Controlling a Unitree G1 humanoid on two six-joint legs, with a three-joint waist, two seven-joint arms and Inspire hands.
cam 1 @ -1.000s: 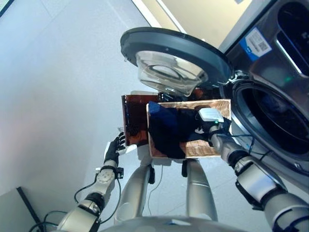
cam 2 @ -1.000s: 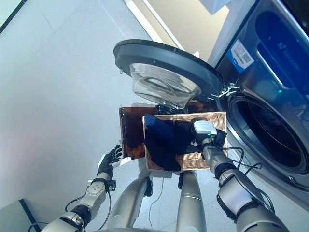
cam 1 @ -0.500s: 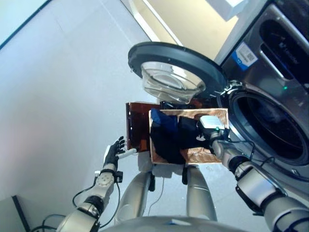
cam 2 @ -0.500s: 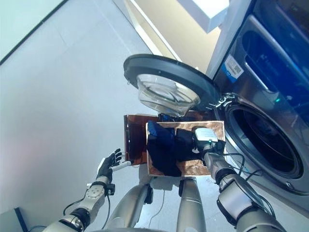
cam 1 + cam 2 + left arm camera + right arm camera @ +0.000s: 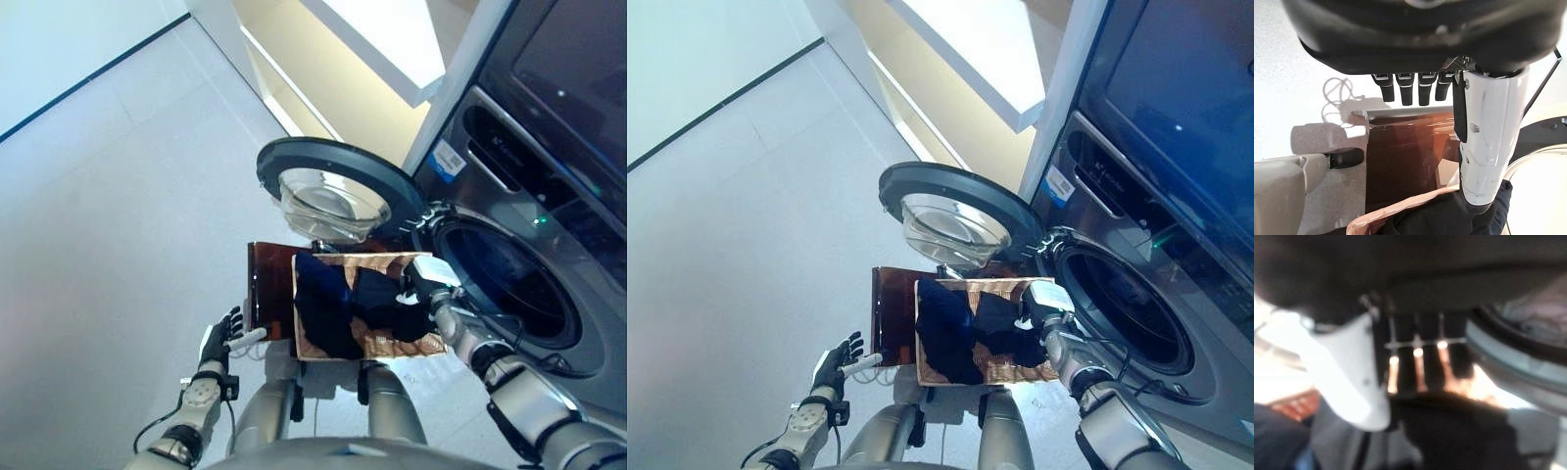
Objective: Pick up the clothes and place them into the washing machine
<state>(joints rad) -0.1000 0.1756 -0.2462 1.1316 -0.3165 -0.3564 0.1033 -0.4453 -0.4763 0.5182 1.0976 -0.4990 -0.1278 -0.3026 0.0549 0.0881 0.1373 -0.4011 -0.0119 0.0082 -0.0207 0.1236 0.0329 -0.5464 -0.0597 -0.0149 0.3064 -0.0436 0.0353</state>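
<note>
Washer [image 5: 549, 225] stands at the robot's right, drum [image 5: 505, 284] open. Its round door [image 5: 328, 191] is swung wide and hangs over the far edge of the basket [image 5: 431, 345], so the door's glass bowl sits just above the basket's far rim. The basket's right edge lies close to the drum rim; only a narrow gap shows between them. A dark brown stand lies under the basket and sticks out at its left side. To the left of that, bare grey floor [image 5: 108, 225] runs wide and open.

Clothes [image 5: 328, 308]: dark blue and black heap inside the basket, filling its left and middle part, with woven bottom visible at the right and near edges.

Right robot hand [image 5: 416, 294] is down in the basket at its right side, on the black part of the heap. In the right wrist view its fingers [image 5: 1418, 367] reach down to the dark cloth [image 5: 1459, 431]; whether they are curled round it cannot be told.

Left robot hand [image 5: 217, 341] hangs well above the floor, just left of the brown stand's near corner, apart from the clothes. In the left wrist view its fingers [image 5: 1408, 88] are straight and spread, holding nothing.
</note>
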